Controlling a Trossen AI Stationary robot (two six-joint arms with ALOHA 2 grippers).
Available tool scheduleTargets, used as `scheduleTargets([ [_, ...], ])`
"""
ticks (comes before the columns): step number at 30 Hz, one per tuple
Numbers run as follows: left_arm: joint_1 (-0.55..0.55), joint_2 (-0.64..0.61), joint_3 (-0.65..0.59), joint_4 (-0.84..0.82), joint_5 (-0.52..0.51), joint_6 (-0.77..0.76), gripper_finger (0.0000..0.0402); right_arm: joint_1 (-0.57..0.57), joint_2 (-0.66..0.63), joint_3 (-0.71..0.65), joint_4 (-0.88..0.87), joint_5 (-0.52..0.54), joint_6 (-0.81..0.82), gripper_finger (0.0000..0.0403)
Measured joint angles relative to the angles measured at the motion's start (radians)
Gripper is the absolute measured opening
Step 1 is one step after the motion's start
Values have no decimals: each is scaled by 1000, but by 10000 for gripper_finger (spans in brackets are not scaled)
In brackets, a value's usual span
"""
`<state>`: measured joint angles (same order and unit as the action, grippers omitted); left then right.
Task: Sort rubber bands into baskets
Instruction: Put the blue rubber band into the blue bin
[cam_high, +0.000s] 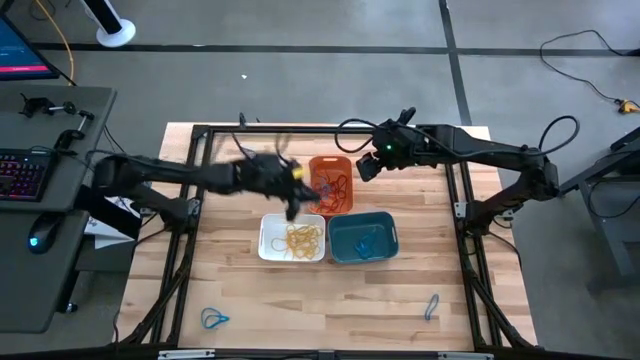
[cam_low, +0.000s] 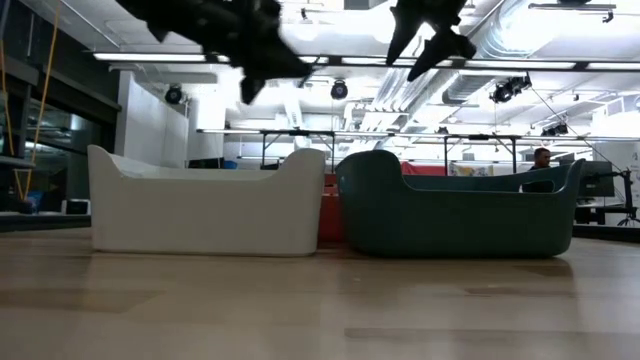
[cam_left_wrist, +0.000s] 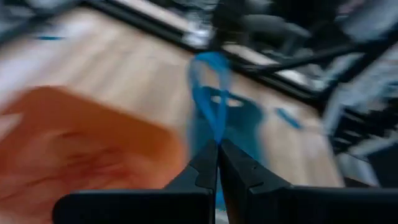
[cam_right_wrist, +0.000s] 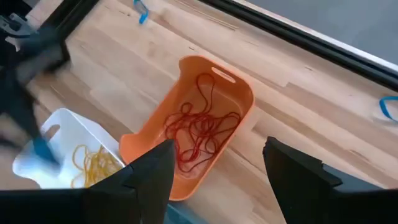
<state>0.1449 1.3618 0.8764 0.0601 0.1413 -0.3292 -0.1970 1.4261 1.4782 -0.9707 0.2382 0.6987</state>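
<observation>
Three baskets stand mid-table: an orange one with red rubber bands, a white one with yellow bands, and a teal one with blue bands. My left gripper hovers, blurred, above the gap between the orange and white baskets, shut on a blue rubber band. My right gripper hangs open and empty above the orange basket's far right side. My left gripper pinches the blue rubber band's near end between its two fingertips. The rest of the loop reaches out past the fingers, lifted clear of the table and the baskets.
Four more blue bands lie loose on the wood, one near the front left, one near the front right, one at the back left and one at the back right. A black frame runs around the work area. The three baskets stand close together.
</observation>
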Motion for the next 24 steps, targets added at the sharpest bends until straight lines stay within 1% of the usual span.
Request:
scheduleTargets([
  [4, -132, 147, 0, 210, -10, -63, 0, 0, 0, 0, 4, 5, -24, 233],
  [7, -205, 253, 5, 341, -67, -79, 0, 0, 1, 0, 4, 25, -25, 233],
  [10, -249, 351, 40, 376, -167, -83, 1, 0, 1, 0, 4, 56, -45, 233],
  [12, -263, 412, 75, 375, -200, -100, 6, 0, 1, 0, 4, 69, -53, 233],
  [15, -277, 490, 143, 327, -204, -112, 23, 0, 1, 0, 4, 74, -50, 233],
  [17, -281, 526, 200, 252, -213, -107, 41, 1, 1, 0, 4, 74, -51, 233],
  [20, -285, 558, 294, 124, -249, -105, 80, 1, 1, 0, 4, 65, -49, 233],
  [24, -284, 558, 418, -49, -296, -66, 139, 1, 1, 0, 4, 48, -55, 233],
])
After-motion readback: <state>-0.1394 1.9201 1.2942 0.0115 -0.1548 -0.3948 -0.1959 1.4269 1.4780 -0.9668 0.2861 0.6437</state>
